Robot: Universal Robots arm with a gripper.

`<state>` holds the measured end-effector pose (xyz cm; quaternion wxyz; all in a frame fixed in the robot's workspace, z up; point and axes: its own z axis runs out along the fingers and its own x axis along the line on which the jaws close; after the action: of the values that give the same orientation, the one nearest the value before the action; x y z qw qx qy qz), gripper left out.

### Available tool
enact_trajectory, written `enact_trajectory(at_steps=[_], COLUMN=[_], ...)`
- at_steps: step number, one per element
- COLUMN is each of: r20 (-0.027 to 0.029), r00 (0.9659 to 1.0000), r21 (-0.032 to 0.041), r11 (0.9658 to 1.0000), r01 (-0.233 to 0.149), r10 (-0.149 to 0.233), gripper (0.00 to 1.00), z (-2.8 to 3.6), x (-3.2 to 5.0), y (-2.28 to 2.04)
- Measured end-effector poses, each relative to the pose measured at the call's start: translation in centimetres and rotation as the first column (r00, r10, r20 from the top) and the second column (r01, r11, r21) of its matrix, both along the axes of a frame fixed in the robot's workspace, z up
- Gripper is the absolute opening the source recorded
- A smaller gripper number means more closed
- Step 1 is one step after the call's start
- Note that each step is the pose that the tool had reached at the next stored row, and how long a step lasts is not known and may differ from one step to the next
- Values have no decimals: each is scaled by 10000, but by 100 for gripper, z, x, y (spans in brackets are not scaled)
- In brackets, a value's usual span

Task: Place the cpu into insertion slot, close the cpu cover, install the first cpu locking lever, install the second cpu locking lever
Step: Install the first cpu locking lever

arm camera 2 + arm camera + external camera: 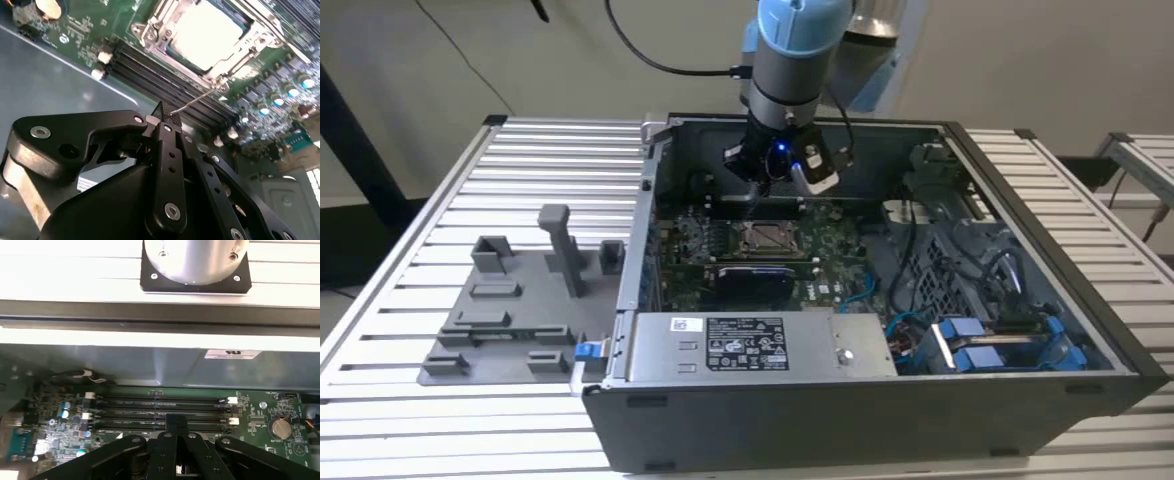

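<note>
The cpu point(207, 30) lies in the insertion slot point(767, 237) on the green motherboard inside the open computer case. Its pale silver face shows through the window of the cpu cover point(150, 36), which lies flat around it. A thin wire cpu locking lever point(200, 99) runs from the socket's corner to my fingertips. My gripper point(167, 111) is shut, its tips just beside the socket and meeting the lever's free end; I cannot tell whether the wire is pinched. In the exterior view the gripper point(774, 185) hangs a little behind the socket. In the first wrist view the gripper point(176, 421) is over the memory slots.
Black memory slots point(160, 410) run beside the socket, with a coin battery point(280, 427) further along. The case's metal wall point(150, 365) stands close behind. A power supply point(747, 345) and blue cables point(987, 345) fill the front. A grey fixture tray point(507, 310) sits at the exterior view's left.
</note>
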<state>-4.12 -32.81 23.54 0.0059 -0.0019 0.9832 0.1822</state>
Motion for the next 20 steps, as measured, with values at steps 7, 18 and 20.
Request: enact_trajectory(at_steps=[7, 18, 20], r20=[1, 2, 3], r00=[10000, 10000, 10000], r21=[0, -39, -39], r11=[10000, 10000, 10000], r01=[0, -2, 0], r10=[0, 2, 0], gripper=[11, 11, 11], z=[73, 55, 21], x=[-145, -280, -280], y=[3, -6, -23])
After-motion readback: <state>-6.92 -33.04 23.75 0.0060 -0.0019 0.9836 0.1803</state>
